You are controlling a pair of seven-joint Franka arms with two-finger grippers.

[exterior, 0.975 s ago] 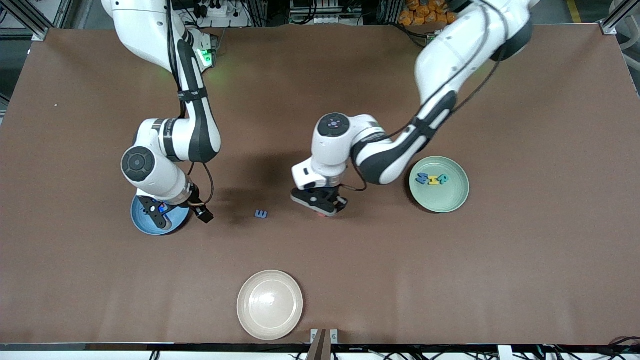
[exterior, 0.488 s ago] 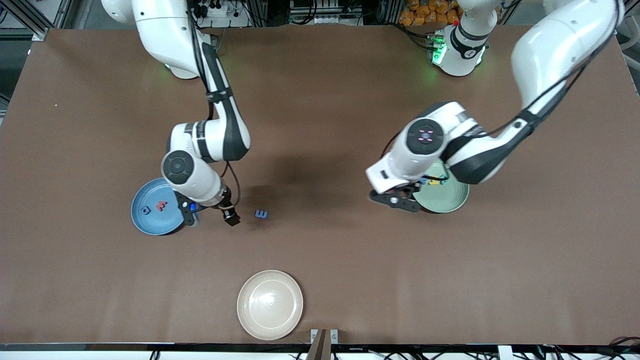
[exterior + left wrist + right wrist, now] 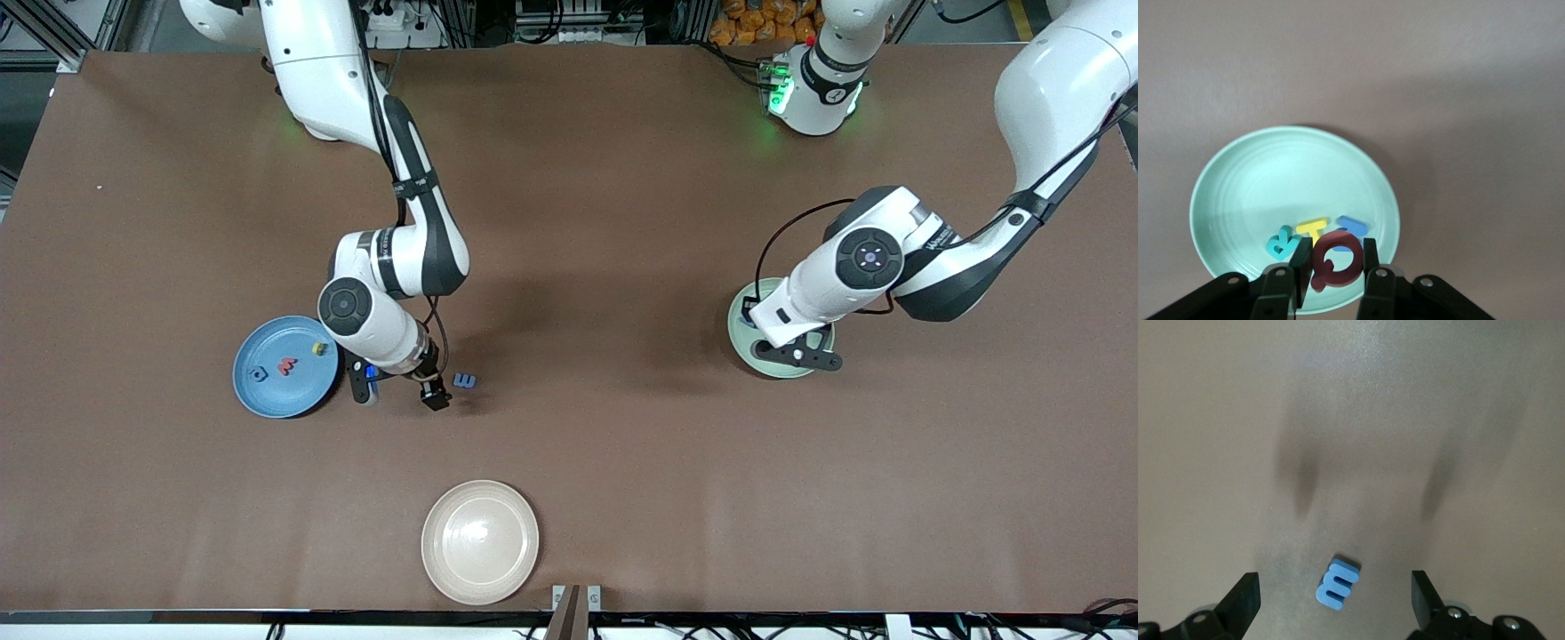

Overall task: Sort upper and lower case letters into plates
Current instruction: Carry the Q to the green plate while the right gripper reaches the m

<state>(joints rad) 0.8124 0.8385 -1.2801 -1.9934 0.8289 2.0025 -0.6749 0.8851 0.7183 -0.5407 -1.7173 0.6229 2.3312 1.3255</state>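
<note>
My left gripper [image 3: 797, 356] hangs over the pale mint green plate [image 3: 749, 358], shut on a red letter Q [image 3: 1336, 260]. In the left wrist view the mint plate [image 3: 1271, 180] holds a teal letter [image 3: 1281, 242], a yellow T [image 3: 1313, 229] and a blue letter [image 3: 1351, 223]. My right gripper [image 3: 398, 392] is open, low over the table between the sky blue plate [image 3: 267, 400] and a blue letter m [image 3: 463, 380]. In the right wrist view the m [image 3: 1338, 585] lies flat between the open fingers of my right gripper [image 3: 1335, 603]. The blue plate holds a red letter [image 3: 286, 365], a blue letter [image 3: 258, 374] and a small yellow letter [image 3: 316, 348].
A cream-beige plate [image 3: 480, 542] sits empty near the table edge closest to the front camera. The brown table top [image 3: 622, 462] stretches bare but for the blue m between the plates.
My left gripper carried the red Q from the table's middle to over the mint plate. My right gripper moved off the blue plate to the blue m; a yellow letter now shows in the blue plate.
</note>
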